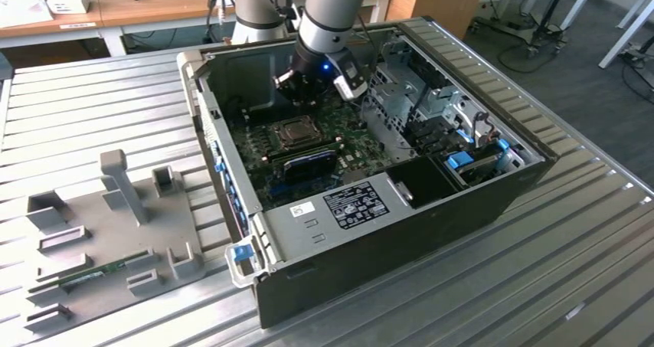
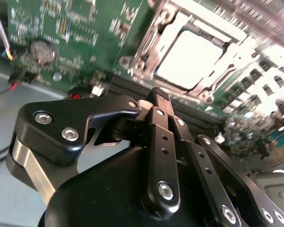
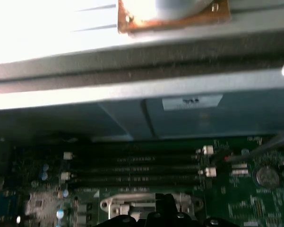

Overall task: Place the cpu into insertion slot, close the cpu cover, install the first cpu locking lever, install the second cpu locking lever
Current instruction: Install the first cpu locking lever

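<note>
Inside the open computer case, the cpu (image 1: 297, 132) lies flat in the insertion slot (image 1: 276, 143), its metal top glaring bright in the second wrist view (image 2: 193, 56). The silvery cpu cover (image 2: 149, 45) appears to lie down around the chip, which shows through its window. My gripper (image 1: 302, 99) hangs just behind the socket, above the green board. Its black fingers (image 2: 157, 101) are pressed together with nothing between them. In the first wrist view the gripper (image 3: 166, 201) sits right before the socket's silvery rim (image 3: 127, 204). I cannot make out the locking levers clearly.
Long black memory slots (image 3: 132, 168) run beside the socket, and a coin battery (image 2: 41, 52) sits on the board. The case walls (image 1: 204, 94) and a metal drive cage (image 1: 409, 94) hem in the board. A grey fixture plate (image 1: 112, 224) lies on the slatted table at the exterior view's left.
</note>
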